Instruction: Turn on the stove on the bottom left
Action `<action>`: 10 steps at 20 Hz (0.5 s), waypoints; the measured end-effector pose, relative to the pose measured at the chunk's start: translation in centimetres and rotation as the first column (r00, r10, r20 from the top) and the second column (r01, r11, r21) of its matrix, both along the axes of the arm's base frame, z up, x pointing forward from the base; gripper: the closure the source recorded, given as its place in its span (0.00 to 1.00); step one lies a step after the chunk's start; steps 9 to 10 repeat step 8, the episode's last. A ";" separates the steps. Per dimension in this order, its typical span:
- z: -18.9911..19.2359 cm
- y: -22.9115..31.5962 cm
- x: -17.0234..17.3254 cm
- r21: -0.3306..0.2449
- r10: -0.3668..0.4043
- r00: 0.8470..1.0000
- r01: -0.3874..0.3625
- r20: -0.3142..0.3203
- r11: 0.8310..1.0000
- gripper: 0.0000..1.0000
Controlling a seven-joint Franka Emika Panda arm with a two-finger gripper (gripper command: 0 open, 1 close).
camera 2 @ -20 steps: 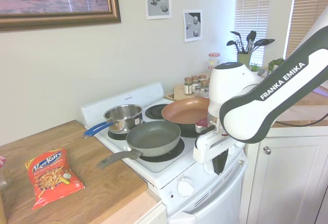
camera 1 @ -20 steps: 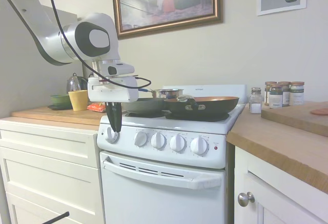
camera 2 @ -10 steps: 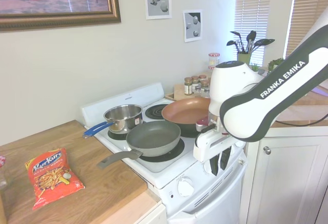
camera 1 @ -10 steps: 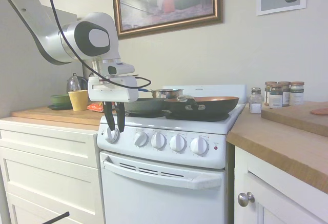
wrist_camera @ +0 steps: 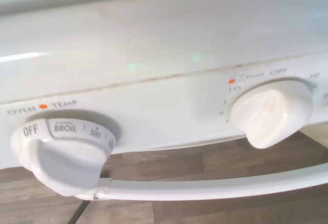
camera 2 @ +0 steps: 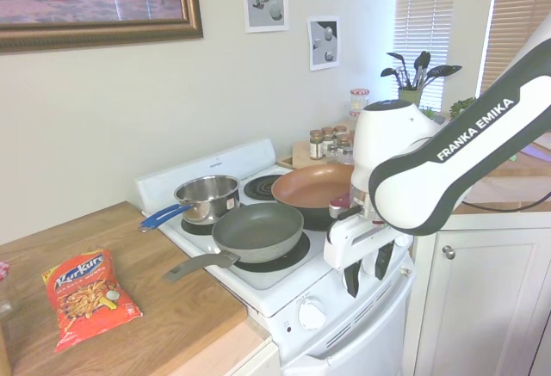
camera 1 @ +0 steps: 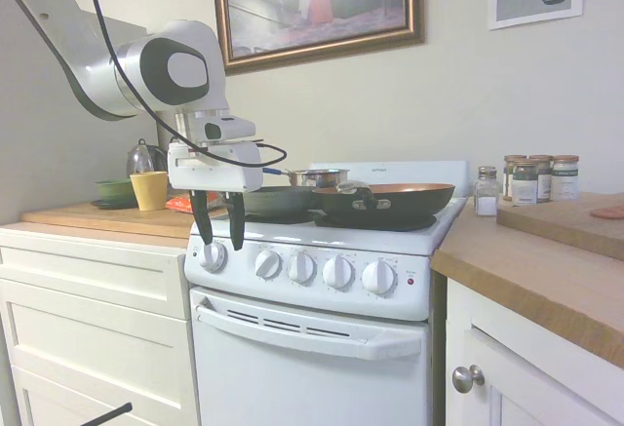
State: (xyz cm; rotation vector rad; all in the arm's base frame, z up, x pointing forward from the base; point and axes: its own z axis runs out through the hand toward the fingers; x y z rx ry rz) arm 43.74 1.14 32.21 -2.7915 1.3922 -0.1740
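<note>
First exterior view: pincer [camera 1: 216, 231] hangs fingers-down in front of the stove [camera 1: 322, 299], spread wide and holding nothing — its two dark fingers straddle the air just above the leftmost knob [camera 1: 213, 256], tips not touching it as far as I can tell. Second exterior view agrees: pincer [camera 2: 363, 274] open and empty, hovering over the front panel past the grey pan [camera 2: 256, 231]. Stove sits between white drawers [camera 1: 93, 319] on the left and a wood counter [camera 1: 546, 270] on the right; five knobs in a row on its front face, red light [camera 1: 409, 281] at the right end. Wrist view shows two knobs close up: the oven knob [wrist_camera: 59, 155], marked OFF and BROIL, and a burner knob [wrist_camera: 270, 112] with OFF, LO and HI around it. Its pointer seems off the OFF mark, but the print is too soft to read a setting. Risks, as judgement: with two knobs this close together, a descent slightly off line could close on the oven dial instead of the burner's, heating the wrong element. Fingers landing on the knob's rim rather than across its ridge would likely slip when turned. Pans crowd the burners — a lit element under an empty pan is a hazard worth noting. Target knob lies just below and slightly behind the fingertips.
</note>
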 end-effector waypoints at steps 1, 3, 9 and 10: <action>0.1 0.0 0.0 0.000 0.001 1.000 -0.001 0.003 1.000 0.00; 0.3 0.0 0.0 0.001 0.003 1.000 -0.003 0.006 1.000 0.00; 0.7 0.1 0.0 0.000 0.006 1.000 -0.006 0.011 1.000 0.00; 0.7 0.1 0.0 0.000 0.006 1.000 -0.006 0.011 1.000 0.00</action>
